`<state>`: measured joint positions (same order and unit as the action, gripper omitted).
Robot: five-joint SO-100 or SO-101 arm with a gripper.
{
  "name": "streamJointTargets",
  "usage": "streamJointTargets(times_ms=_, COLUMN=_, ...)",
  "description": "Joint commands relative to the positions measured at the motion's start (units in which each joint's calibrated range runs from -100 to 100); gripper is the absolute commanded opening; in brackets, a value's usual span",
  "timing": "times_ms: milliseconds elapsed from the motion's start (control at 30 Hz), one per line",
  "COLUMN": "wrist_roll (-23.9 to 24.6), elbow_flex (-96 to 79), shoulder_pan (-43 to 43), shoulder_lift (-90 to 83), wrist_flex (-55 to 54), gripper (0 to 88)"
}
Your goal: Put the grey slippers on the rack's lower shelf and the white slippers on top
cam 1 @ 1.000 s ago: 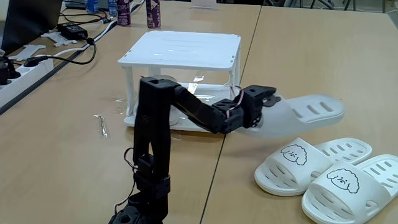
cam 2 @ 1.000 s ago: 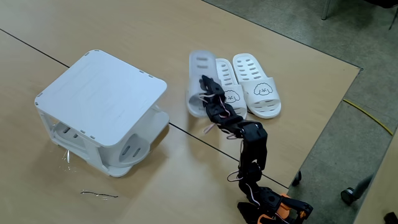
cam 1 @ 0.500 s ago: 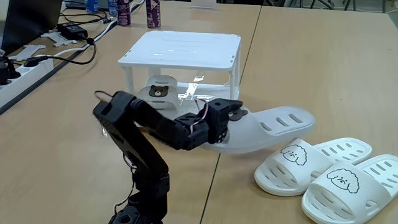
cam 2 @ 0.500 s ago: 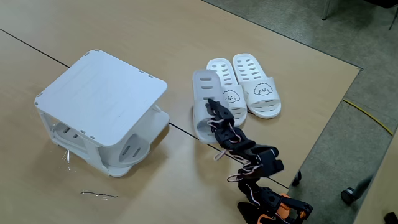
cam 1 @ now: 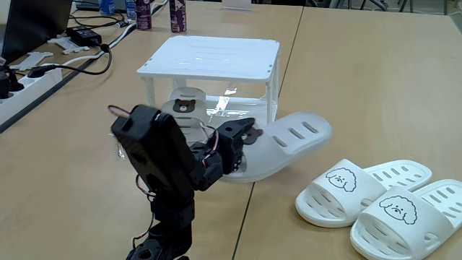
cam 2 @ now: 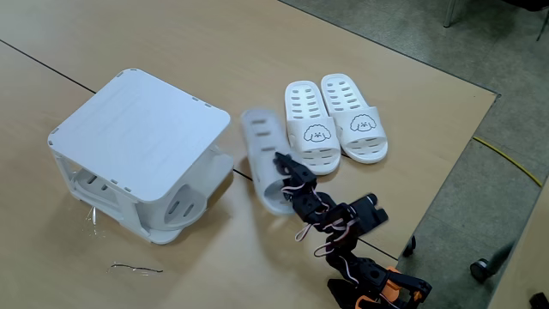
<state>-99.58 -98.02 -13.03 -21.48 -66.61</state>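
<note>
white slippers [cam 1: 375, 196] lie beside gripper [cam 1: 242, 137] w/ grey slipper [cam 1: 285, 141].

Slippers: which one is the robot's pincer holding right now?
The pincer holds the grey slipper, carried near the rack. The two white puppy-face slippers lie side by side, untouched; another grey slipper sits on the lower shelf.

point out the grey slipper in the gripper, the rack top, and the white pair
grey slipper [cam 1: 292, 137], a fixed view, on its slotted sole past the gripper [cam 1: 245, 137].
rack top [cam 2: 137, 129], a fixed view, middle of the upper board.
white slippers [cam 2: 310, 131], a fixed view, on the puppy-face strap of the left one.
</note>
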Motion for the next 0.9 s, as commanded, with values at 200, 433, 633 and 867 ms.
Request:
streamJointTargets(times_ms=200, wrist_roll=-0.42, elbow_flex=-1.25, shoulder_pan=1.27, shoulder_lift=21.69, wrist_flex=-27.52, gripper=0.8)
streamJointTargets(times_ms=433, wrist_roll=-0.42, elbow_flex=-1.53, shoulder_pan=4.48, shoulder_lift=24.89, wrist_flex=-32.87, gripper=0.8)
streamJointTargets(times_ms=633, wrist_roll=-0.42, elbow_flex=-1.53, shoulder_pan=12.38, shoulder_lift=24.98, wrist_flex=-32.87, gripper=0.8)
streamJointTargets(times_ms=867, wrist_roll=-0.42, elbow_flex=-1.53, shoulder_pan=19.78, shoulder_lift=25.06, wrist_flex=-32.70, gripper=0.8)
